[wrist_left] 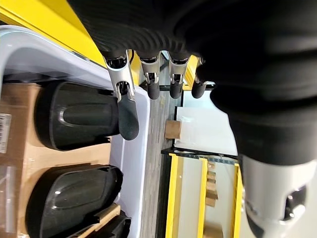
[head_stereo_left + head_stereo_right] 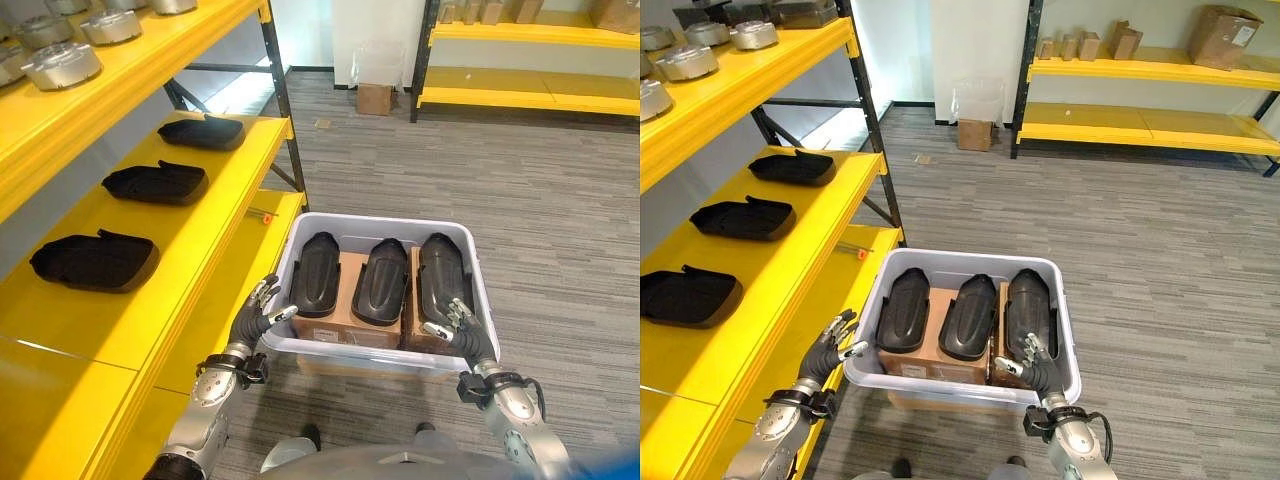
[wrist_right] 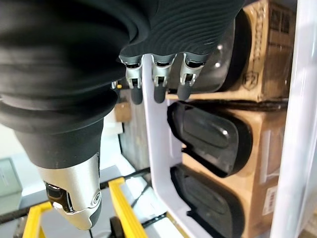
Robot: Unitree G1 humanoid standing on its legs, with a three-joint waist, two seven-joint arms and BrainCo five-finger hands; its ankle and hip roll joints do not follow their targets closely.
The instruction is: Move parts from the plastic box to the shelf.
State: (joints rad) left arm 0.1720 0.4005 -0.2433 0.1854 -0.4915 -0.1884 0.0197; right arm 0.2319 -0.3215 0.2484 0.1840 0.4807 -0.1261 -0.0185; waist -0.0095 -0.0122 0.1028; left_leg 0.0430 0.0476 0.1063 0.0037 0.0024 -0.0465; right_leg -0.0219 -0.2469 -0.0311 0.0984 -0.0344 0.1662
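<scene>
Grey carpet, yellow shelf [image 2: 215,215] holding 3 black parts, plastic box [image 2: 470,262], left hand [image 2: 255,315] and right hand [image 2: 462,328] fingers relaxed, holding nothing

Small cardboard box [image 2: 374,98] on grey carpet [image 2: 520,180], far shelving [image 2: 1140,85] behind.

Glossy black parts [image 2: 381,281] on brown cardboard [image 2: 343,322] in a pale grey plastic box [image 2: 382,225]; yellow shelf [image 2: 190,250].

A warehouse storeroom: yellow steel shelving [image 2: 215,190] holding parts, cardboard boxes [image 2: 1226,35], grey carpet floor [image 2: 1160,250].
</scene>
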